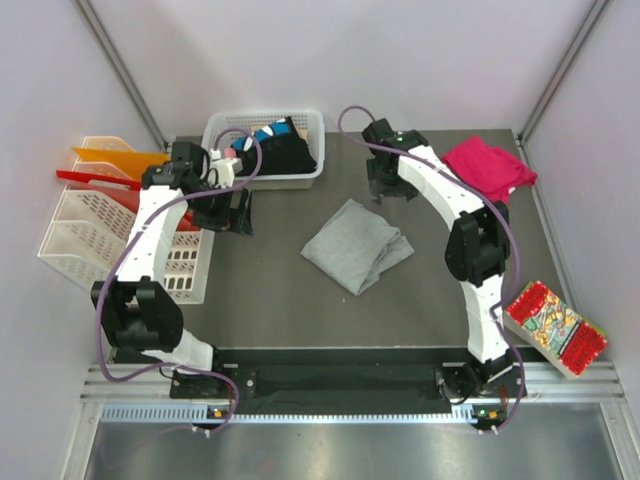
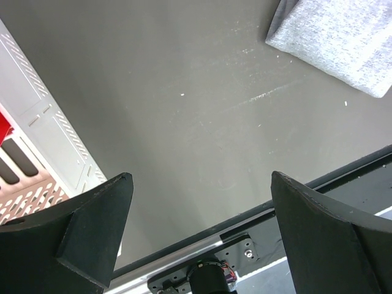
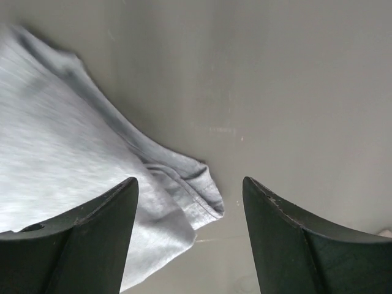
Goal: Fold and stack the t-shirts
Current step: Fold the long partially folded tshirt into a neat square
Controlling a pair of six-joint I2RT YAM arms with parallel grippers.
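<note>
The light grey t-shirt [image 1: 357, 244] lies folded in the middle of the table; it also shows in the left wrist view [image 2: 334, 38] and in the right wrist view [image 3: 67, 165]. The magenta-pink t-shirt [image 1: 489, 167] lies crumpled at the back right. Black t-shirts with blue-white patches [image 1: 283, 148] fill the white basket [image 1: 313, 168] at the back. My left gripper [image 1: 226, 213] [image 2: 202, 202] is open and empty, above bare table left of the grey shirt. My right gripper [image 1: 388, 188] [image 3: 190, 208] is open and empty, just behind the grey shirt's far corner.
White file trays [image 1: 75, 235] with red and orange items stand at the left edge. A red patterned snack packet [image 1: 556, 327] lies at the right front. Grey walls close in the back and both sides. The arm bases sit on the black rail [image 1: 330, 375] at the front.
</note>
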